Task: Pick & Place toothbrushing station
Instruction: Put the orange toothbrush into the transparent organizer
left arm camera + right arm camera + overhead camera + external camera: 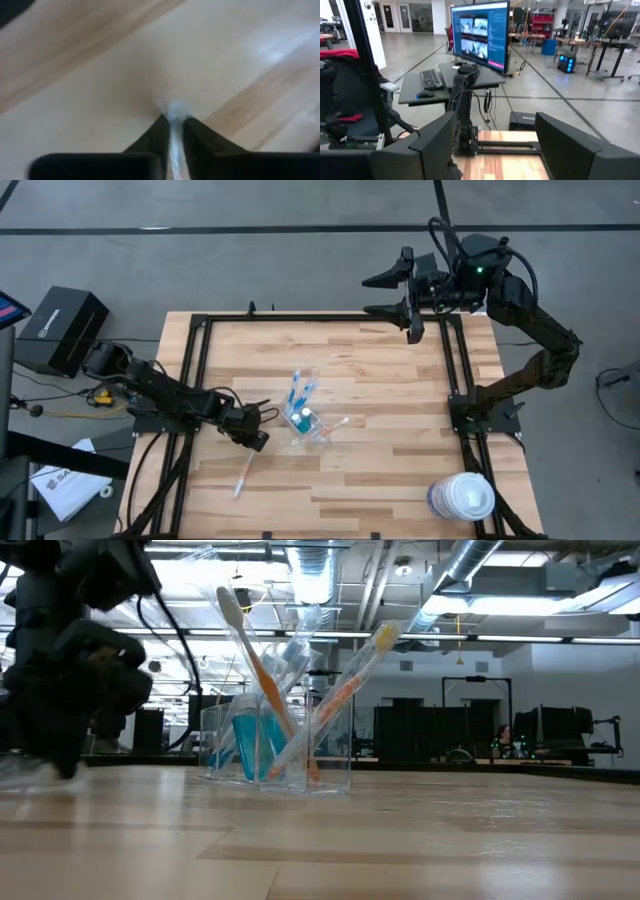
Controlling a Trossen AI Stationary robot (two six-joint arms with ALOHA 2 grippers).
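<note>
Left gripper [252, 442], nearest, pinches a loose toothbrush [242, 474] whose handle trails toward 7 o'clock; the clear cup [306, 420] stands at its 2 o'clock. Right gripper [409, 302] waits open, far off.

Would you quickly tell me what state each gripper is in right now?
Left gripper: closed on a white toothbrush lying on the table.
Right gripper: open, holding nothing, raised at the table's far edge.
</note>
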